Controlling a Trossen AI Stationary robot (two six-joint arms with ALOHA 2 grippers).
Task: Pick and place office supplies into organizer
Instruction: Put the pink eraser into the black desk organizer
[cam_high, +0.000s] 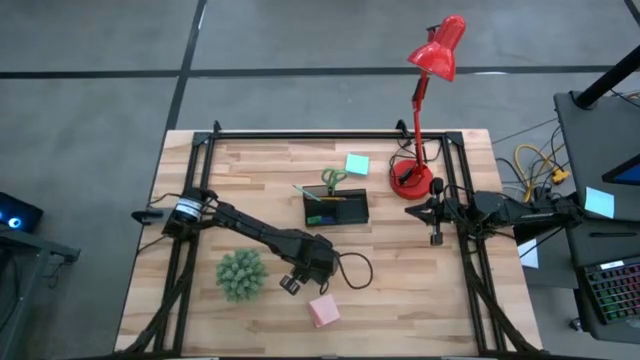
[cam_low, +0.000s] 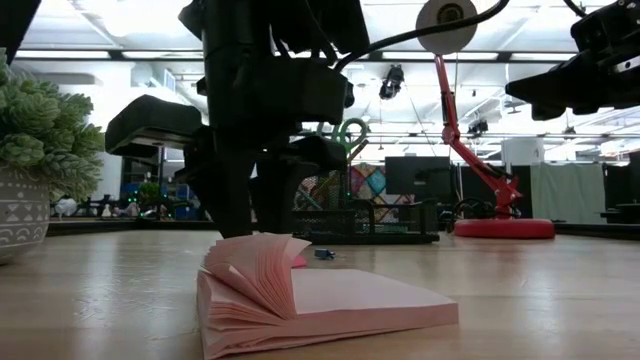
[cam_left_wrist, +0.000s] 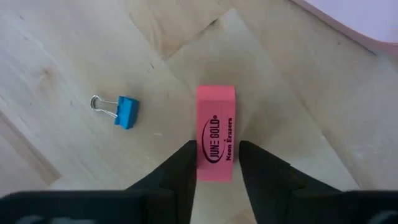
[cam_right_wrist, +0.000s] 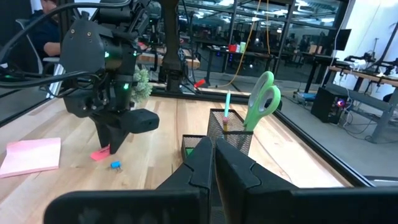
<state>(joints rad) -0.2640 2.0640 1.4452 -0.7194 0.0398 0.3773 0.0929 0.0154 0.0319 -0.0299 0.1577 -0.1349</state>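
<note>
A pink eraser (cam_left_wrist: 216, 127) printed "Neon Erasers" sits between the fingers of my left gripper (cam_left_wrist: 216, 146), low over the table's near middle (cam_high: 293, 283); it is closing on the eraser. A blue binder clip (cam_left_wrist: 118, 111) lies beside it. A pink sticky-note pad (cam_high: 323, 311) lies flat nearer the front edge, its top sheets curled up (cam_low: 255, 265). The black organizer (cam_high: 335, 207) holds green-handled scissors (cam_right_wrist: 264, 99) and a teal pen (cam_right_wrist: 227, 102). A teal pad (cam_high: 356, 163) lies behind it. My right gripper (cam_right_wrist: 211, 163) is shut and empty at the right (cam_high: 437, 237). My left gripper has the eraser's two long sides (cam_left_wrist: 200, 163) between its two fingers, at the end nearest the wrist. The fingers come down from above and lie along the eraser. The eraser slants under the fingers (cam_right_wrist: 99, 154), low at the table; whether it is clear of the wood I cannot tell.
A green spiky plant ball in a pot (cam_high: 241, 275) stands close to the left of my left gripper. A red desk lamp (cam_high: 410, 178) stands at the back right, right of the organizer. A cable loops in the air by the left wrist (cam_high: 355, 270).
</note>
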